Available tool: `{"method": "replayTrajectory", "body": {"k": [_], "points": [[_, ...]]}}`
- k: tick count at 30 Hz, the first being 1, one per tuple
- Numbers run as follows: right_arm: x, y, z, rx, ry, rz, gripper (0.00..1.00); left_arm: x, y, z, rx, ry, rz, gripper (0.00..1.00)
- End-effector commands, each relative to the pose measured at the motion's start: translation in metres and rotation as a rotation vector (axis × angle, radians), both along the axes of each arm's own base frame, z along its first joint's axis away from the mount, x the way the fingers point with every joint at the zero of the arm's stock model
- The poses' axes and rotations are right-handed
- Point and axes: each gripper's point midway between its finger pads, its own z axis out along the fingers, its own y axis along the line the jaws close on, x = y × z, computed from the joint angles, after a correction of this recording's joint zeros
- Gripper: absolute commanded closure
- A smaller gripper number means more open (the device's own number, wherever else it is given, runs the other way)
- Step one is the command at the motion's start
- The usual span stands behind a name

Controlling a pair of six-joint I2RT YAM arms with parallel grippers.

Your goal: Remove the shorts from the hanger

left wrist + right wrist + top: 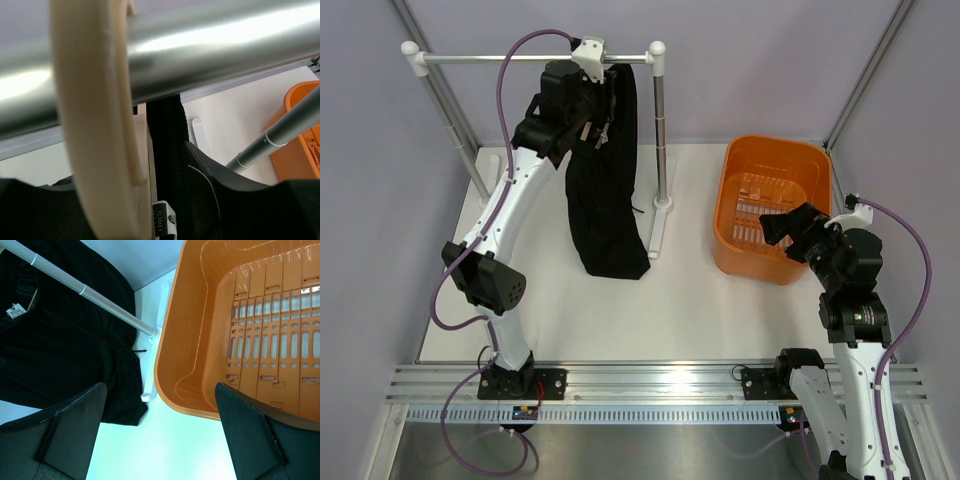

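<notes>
I've got the left gripper (130,175) up at the rail (225,45) of the stand, which sits along the far edge of the counter (690,310) toward the far left corner. Its jaws stand either side of the neck of the hanger (90,150) and the ribbed waistband just beside it. I can't tell from the wrist view whether the pads are pressing or only bracketing them. The hanger's hook is over the rail, and the shorts (605,200) hang from it in one long black drop toward the counter. Whether the hem touches down, I can't say.

The right gripper (160,387) is spread wide with nothing in it, hovering over the near left rim of the orange basket (775,140), which sits toward the right edge.

The shorts look light and limp to me, so they'll fold and slide rather than hold a shape, and they'll drag if I pull from low down. The wooden hanger is stiff and smooth, so the cloth should slip off readily. I'd take the fabric at the waistband, where it is thickest and gathers best, near the white label (15,311). I'd also keep off the thin drawstring (141,351), which could snag
</notes>
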Motion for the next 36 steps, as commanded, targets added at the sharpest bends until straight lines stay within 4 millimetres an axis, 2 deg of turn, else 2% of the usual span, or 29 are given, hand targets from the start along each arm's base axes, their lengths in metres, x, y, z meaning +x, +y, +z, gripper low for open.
{"method": "replayTrajectory", "body": {"k": [1, 4, 5, 7, 8, 11, 12, 14, 18, 19, 20, 21, 24, 25, 26, 27, 28, 29, 30, 31, 32, 34, 36], "points": [[0.004, -0.001, 0.008, -0.02, -0.042, 0.003, 0.01, -0.001, 0.003, 0.023, -0.015, -0.073, 0.02, 0.53], [0.004, -0.002, 0.006, -0.023, -0.04, 0.001, 0.01, 0.0, 0.004, 0.025, -0.014, -0.08, 0.029, 0.56], [0.005, -0.002, 0.005, -0.024, -0.038, 0.001, 0.01, 0.001, 0.006, 0.026, -0.012, -0.084, 0.042, 0.63], [0.005, -0.001, 0.004, -0.02, -0.033, 0.005, 0.01, 0.001, 0.007, 0.029, -0.008, -0.092, 0.049, 0.69], [0.005, -0.002, 0.003, -0.022, -0.033, 0.002, 0.01, 0.001, 0.01, 0.031, -0.006, -0.096, 0.062, 0.79], [0.004, -0.001, 0.004, -0.021, -0.035, 0.007, 0.01, -0.002, 0.013, 0.042, -0.012, -0.116, 0.082, 0.99], [0.004, -0.001, 0.004, -0.021, -0.038, 0.008, 0.0, -0.005, 0.016, 0.048, -0.017, -0.127, 0.087, 1.0], [0.005, -0.001, 0.005, -0.023, -0.04, 0.007, 0.01, -0.009, 0.019, 0.058, -0.002, -0.159, 0.084, 1.0], [0.005, -0.002, 0.004, -0.026, -0.033, 0.005, 0.0, -0.028, 0.028, 0.092, -0.032, -0.22, 0.091, 1.0], [0.006, -0.002, 0.003, -0.027, -0.028, 0.005, 0.0, -0.031, 0.03, 0.097, -0.036, -0.223, 0.093, 1.0], [0.006, -0.001, 0.003, -0.028, -0.029, 0.01, 0.01, -0.036, 0.031, 0.093, -0.033, -0.191, 0.093, 1.0], [0.008, -0.001, 0.001, -0.025, -0.024, 0.011, 0.01, -0.04, 0.033, 0.1, -0.036, -0.195, 0.095, 1.0], [0.012, 0.002, -0.004, -0.018, -0.005, 0.024, 0.0, -0.054, 0.038, 0.096, -0.078, -0.149, 0.108, 1.0], [0.013, 0.002, -0.003, -0.019, -0.004, 0.026, 0.01, -0.053, 0.039, 0.077, -0.065, -0.11, 0.116, 1.0], [0.014, 0.003, -0.004, -0.019, -0.001, 0.032, 0.01, -0.062, 0.044, 0.083, -0.083, -0.124, 0.132, 1.0], [0.016, 0.003, -0.005, -0.02, 0.006, 0.035, 0.0, -0.065, 0.046, 0.081, -0.085, -0.12, 0.134, 1.0], [0.016, 0.003, -0.004, -0.021, 0.003, 0.037, 0.01, -0.066, 0.045, 0.062, -0.072, -0.083, 0.127, 1.0], [0.016, 0.005, -0.003, -0.021, 0.002, 0.048, 0.0, -0.075, 0.046, 0.073, -0.086, -0.121, 0.114, 1.0], [0.017, 0.006, -0.004, -0.022, 0.003, 0.053, 0.01, -0.08, 0.044, 0.074, -0.086, -0.139, 0.094, 1.0], [0.017, 0.007, -0.002, -0.022, -0.006, 0.058, 0.01, -0.08, 0.041, 0.054, -0.064, -0.121, 0.075, 1.0], [0.017, 0.008, -0.001, -0.021, -0.011, 0.063, 0.01, -0.081, 0.043, 0.066, -0.073, -0.178, 0.076, 1.0], [0.018, 0.008, -0.002, -0.021, -0.007, 0.065, 0.01, -0.084, 0.045, 0.076, -0.065, -0.204, 0.074, 1.0], [0.018, 0.011, -0.004, -0.02, -0.002, 0.085, 0.0, -0.086, 0.046, 0.074, -0.048, -0.164, 0.072, 1.0]]}}
